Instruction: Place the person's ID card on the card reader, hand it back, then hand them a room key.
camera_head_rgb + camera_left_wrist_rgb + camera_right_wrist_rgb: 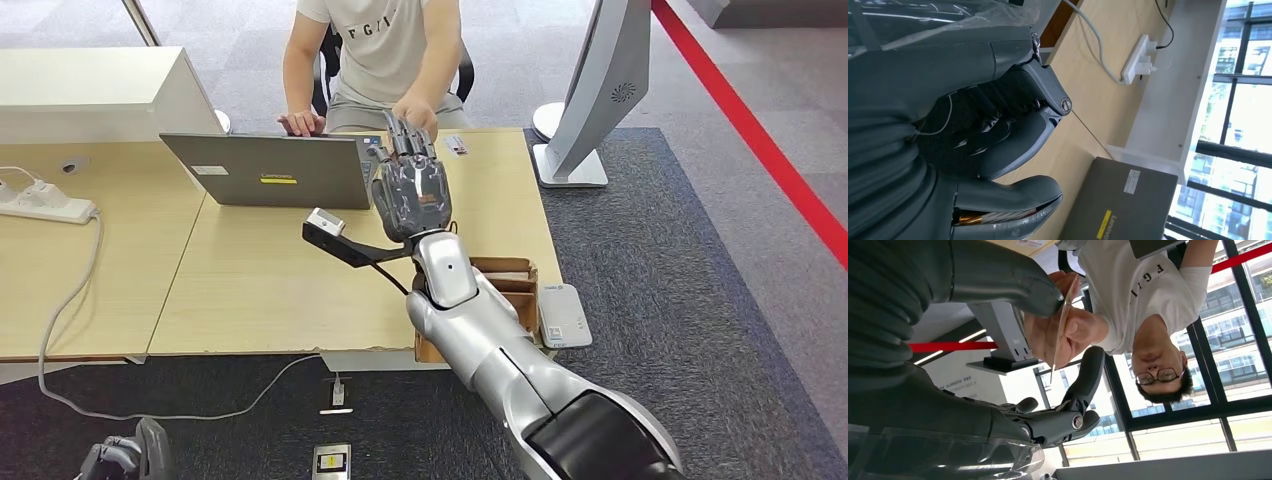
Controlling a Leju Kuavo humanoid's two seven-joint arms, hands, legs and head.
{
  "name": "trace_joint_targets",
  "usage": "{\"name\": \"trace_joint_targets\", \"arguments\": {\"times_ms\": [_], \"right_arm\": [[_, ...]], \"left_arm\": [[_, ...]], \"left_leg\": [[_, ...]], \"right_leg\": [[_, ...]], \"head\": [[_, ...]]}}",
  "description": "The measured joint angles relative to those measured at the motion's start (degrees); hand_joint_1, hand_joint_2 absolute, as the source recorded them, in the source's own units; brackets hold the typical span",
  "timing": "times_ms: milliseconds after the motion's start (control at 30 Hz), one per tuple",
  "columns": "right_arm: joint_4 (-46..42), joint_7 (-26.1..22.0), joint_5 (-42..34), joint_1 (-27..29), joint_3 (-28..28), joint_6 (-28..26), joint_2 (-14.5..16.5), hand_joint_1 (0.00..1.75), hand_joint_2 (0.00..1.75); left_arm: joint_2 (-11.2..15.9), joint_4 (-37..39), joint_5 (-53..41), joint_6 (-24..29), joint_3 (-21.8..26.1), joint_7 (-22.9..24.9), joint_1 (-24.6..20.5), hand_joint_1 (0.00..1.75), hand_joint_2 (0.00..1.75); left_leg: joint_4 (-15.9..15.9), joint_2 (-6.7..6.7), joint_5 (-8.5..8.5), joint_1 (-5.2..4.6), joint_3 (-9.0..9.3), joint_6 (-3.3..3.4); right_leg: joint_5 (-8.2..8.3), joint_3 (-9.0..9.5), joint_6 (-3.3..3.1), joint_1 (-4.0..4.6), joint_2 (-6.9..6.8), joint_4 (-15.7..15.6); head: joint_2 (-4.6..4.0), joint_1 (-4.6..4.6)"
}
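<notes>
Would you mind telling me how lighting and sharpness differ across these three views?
Head view: even light, sharp, soft shadows on the desk. Left wrist view: windows blown out, left hand dark. Right wrist view: backlit by windows, right hand shadowed, card edge-on.

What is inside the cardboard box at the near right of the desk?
Little can be told. The cardboard box shows brown dividers at its far right side, but the right arm covers most of it, so its contents are hidden. A white device lies beside it.

left robot hand (998, 135) curled empty beside desk (1088, 105), laptop (1120, 200), power strip (1138, 65).
</notes>
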Motion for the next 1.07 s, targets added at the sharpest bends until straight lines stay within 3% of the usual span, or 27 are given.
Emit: {"name": "trace_joint_targets", "arguments": {"times_ms": [200,400,567,733,1067], "right_arm": [[-0.02,-1.77,-2.84,0.0,0.77,0.0,0.05,0.0,1.75],[-2.66,-8.38,-3.84,0.94,1.55,-0.02,0.09,0.0,1.75],[-6.97,-13.96,-3.81,3.65,1.57,-0.06,0.03,0.0,1.75],[-13.25,-16.69,-9.13,8.09,1.58,0.01,-0.49,0.0,1.75],[-31.06,-16.64,-25.53,21.06,2.48,0.46,-7.45,0.0,1.75]], "left_arm": [[1.76,1.03,0.51,0.0,-1.93,0.0,-0.49,1.75,1.75],[3.32,1.46,1.42,0.0,-3.27,0.0,-1.09,1.75,1.75],[3.63,1.26,1.9,0.02,-3.23,0.0,-0.84,1.75,1.75],[3.51,0.68,1.61,0.02,-2.98,0.0,-0.32,1.75,1.75],[1.63,-0.58,-0.78,0.07,-1.31,0.0,1.15,1.75,1.75]], "left_leg": [[0.0,0.0,0.01,0.0,0.01,0.0],[0.0,-0.01,0.01,0.0,0.01,-0.01],[0.0,0.0,0.01,0.0,0.01,-0.01],[0.0,0.01,0.01,0.0,0.04,-0.01],[0.0,0.01,0.0,-0.03,0.03,0.01]], "right_leg": [[0.01,0.03,0.0,0.0,0.0,0.01],[0.01,0.04,-0.01,0.0,0.0,0.02],[0.01,0.02,-0.01,0.0,0.0,0.01],[0.01,0.01,-0.01,0.0,0.0,-0.02],[0.01,0.03,-0.01,-0.01,0.01,-0.08]], "head": [[0.0,0.0],[0.0,0.0],[0.0,0.01],[0.0,0.0],[0.0,0.01]]}}
